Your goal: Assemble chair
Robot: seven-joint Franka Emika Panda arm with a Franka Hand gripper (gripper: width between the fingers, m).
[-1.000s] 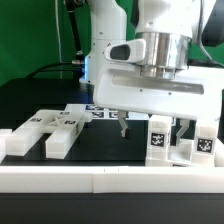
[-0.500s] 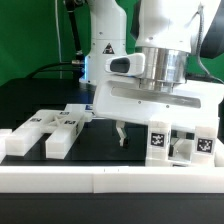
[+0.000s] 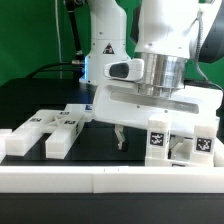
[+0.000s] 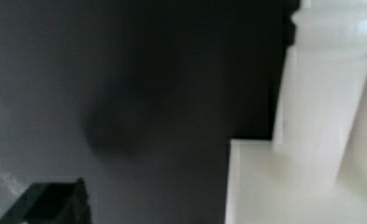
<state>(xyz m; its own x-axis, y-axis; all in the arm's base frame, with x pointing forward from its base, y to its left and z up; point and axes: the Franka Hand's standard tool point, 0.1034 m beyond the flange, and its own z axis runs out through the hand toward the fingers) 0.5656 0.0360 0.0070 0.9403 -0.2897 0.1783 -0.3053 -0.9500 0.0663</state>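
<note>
Drifted toward six o'clock in the exterior view, my gripper (image 3: 150,135) hangs wide open, empty, near the white tagged plastic chair posts (image 3: 157,140) at four o'clock. I judge this the approach step; next I must close on a post.

Dark surface (image 4: 109,100) filled most of view, blurred, with faint darker smudge across it. White post (image 4: 331,90) stood close to lens, stepped from narrow end to wider shaft. Flat white slab (image 4: 295,185) met post at wider end; joined or merely overlapping, could not tell. Tip of black pincer finger (image 4: 55,203) showed at frame corner, apart from both white parts.
</note>
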